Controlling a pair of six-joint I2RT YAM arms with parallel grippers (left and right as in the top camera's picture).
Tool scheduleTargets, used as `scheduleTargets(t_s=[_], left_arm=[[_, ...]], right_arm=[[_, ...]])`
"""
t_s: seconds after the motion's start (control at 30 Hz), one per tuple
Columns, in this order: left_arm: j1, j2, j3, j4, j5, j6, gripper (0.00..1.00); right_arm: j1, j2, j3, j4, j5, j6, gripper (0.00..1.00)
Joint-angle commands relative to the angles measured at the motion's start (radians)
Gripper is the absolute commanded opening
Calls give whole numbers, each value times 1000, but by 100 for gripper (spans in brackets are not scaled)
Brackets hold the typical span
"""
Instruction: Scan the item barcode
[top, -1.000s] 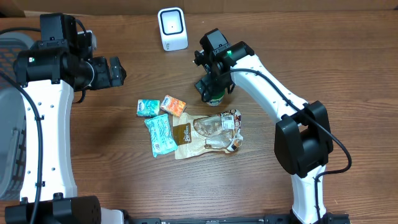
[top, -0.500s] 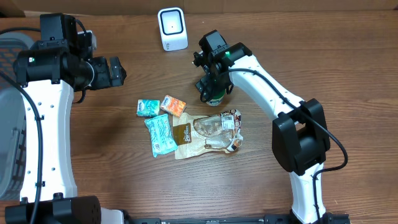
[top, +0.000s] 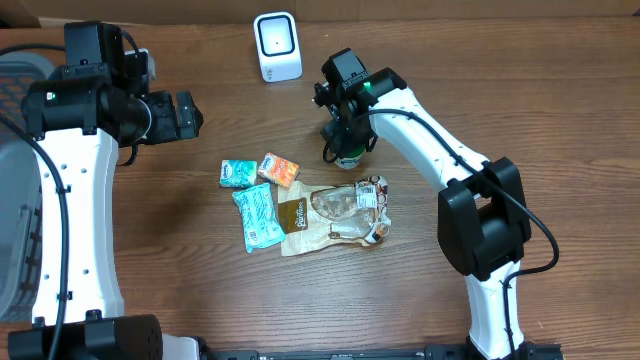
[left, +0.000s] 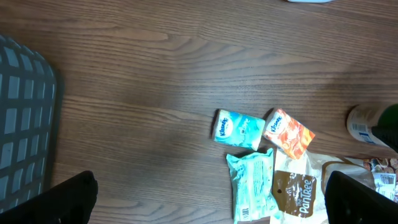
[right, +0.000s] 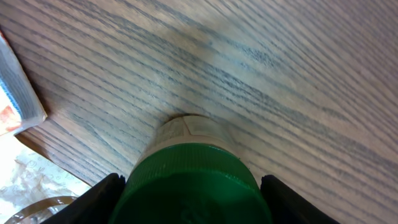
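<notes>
A small white bottle with a green cap (top: 349, 158) stands upright on the wooden table, right of the snack packs. My right gripper (top: 345, 140) comes down over it from above. In the right wrist view the green cap (right: 194, 183) fills the gap, with a black finger (right: 99, 202) pressed against each side. The white barcode scanner (top: 277, 46) stands at the back of the table, apart from the bottle. My left gripper (top: 190, 115) hovers open at the left, its fingertips (left: 68, 199) wide apart over bare wood. The bottle (left: 364, 124) also shows at the right edge of the left wrist view.
A teal tissue pack (top: 238, 173), an orange pack (top: 279, 170), a teal pouch (top: 259, 215) and a brown-and-clear snack bag (top: 335, 215) lie in a cluster at the table's middle. A grey basket (top: 15, 200) sits at the far left edge.
My right gripper's fingers have closed in onto the bottle's green cap. The left arm and the packs have not moved.
</notes>
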Motion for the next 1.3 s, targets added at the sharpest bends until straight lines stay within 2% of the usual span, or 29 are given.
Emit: scheduleTargets(t_s=[0.0, 0.1, 0.2, 0.27, 0.5, 0.7, 0.83, 1.03, 1.27], left_arm=[[-5, -11, 22, 1, 8, 12, 99], [-5, -11, 22, 1, 8, 12, 100], [-5, -11, 22, 1, 8, 12, 100], [-5, -11, 22, 1, 8, 12, 100], [-5, -11, 22, 1, 7, 12, 100], [-5, -11, 22, 1, 8, 12, 100], [-5, -11, 22, 1, 8, 12, 100], [-5, -11, 22, 1, 8, 12, 99], [-5, -11, 22, 1, 8, 12, 99]], right_arm=[[-7, 10, 40, -25, -6, 71, 54], [-7, 5, 95, -74, -45, 83, 49], [-11, 1, 161, -134, -115, 123, 48], [-16, 1, 220, -189, -195, 128, 48], [-43, 0, 433, -347, -555, 127, 35], [-87, -15, 529, -378, -813, 113, 29], [-116, -37, 548, -384, -995, 32, 29], [-153, -74, 551, -393, -1103, 10, 29], [-200, -124, 551, -410, -1114, 10, 28]])
